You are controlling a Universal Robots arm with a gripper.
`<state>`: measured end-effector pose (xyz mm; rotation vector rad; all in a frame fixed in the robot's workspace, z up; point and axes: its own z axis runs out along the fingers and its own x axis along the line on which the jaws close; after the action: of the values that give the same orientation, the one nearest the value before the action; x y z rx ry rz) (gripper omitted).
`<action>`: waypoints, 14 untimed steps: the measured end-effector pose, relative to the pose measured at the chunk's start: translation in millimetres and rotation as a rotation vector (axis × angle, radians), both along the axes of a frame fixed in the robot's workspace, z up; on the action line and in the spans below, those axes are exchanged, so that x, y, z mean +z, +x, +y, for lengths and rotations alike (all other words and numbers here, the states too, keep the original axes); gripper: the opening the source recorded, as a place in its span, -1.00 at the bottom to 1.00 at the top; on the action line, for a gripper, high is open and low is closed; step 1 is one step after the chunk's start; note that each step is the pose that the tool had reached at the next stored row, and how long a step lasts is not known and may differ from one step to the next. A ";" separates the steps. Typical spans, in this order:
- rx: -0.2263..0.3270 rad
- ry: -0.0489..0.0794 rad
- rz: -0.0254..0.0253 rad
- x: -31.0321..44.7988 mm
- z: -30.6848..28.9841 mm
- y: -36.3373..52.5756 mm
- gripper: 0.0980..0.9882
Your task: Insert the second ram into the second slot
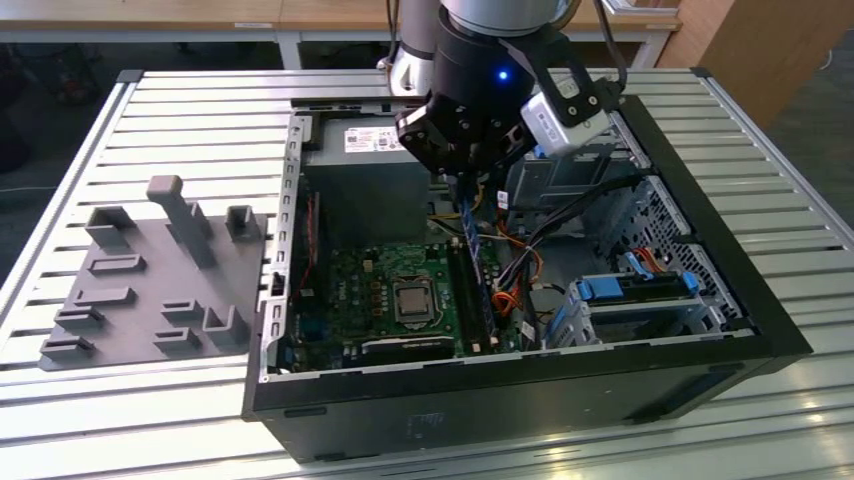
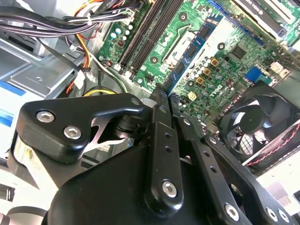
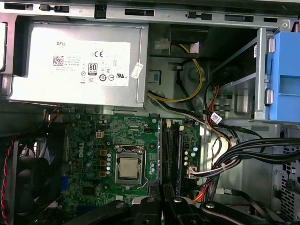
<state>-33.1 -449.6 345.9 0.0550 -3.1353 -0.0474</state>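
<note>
**Blue memory stick gripped over the motherboard slots**

The gripper (image 1: 463, 178) hangs inside an open black computer case (image 1: 534, 400) — a sheet-metal box lying on its side on a table (image 1: 174, 110) of ribbed aluminium slats. In the second wrist view the fingers (image 2: 161, 140) are matte black bars studded with bright screw heads. They taper to a narrow meeting point, so the jaws stand drawn together, pinching the second ram (image 1: 469, 225).

In the exterior view the second ram is a thin, flat blue strip, long and narrow. It runs from just under the fingertips down toward the memory slots (image 1: 478, 305). These are long dark parallel channels on the green motherboard (image 1: 374, 290), just beside the square, silver-capped processor socket (image 3: 128, 168). The strip's lower edge touches no slot.

Around it, the textures vary:

- **Power supply:** a dull grey metal box (image 3: 79, 61) with a white label.
- **Fan:** round, black plastic (image 2: 262, 131), with a thin red wire across its frame.
- **Cables:** glossy black bundles (image 2: 47, 23) mixed with yellow and orange leads.
- **Drive bracket:** smooth blue plastic (image 1: 641, 290), set in perforated steel.

Right beside the case, at the exterior view's left, a matte grey moulded tray (image 1: 147, 290) stands on the slats, with blocky upright posts and shallow rectangular pockets.
</note>
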 end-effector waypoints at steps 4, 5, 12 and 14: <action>0.000 0.000 0.0000 -0.9 0.0 0.0 -0.91; 0.000 0.000 0.0000 -1.0 0.0 0.0 -0.91; 0.000 0.000 0.0000 -5.4 0.0 0.0 -0.91; 0.000 0.000 0.0000 -8.9 0.0 0.0 -0.91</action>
<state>-33.2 -449.6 337.0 0.0550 -3.1353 -0.0475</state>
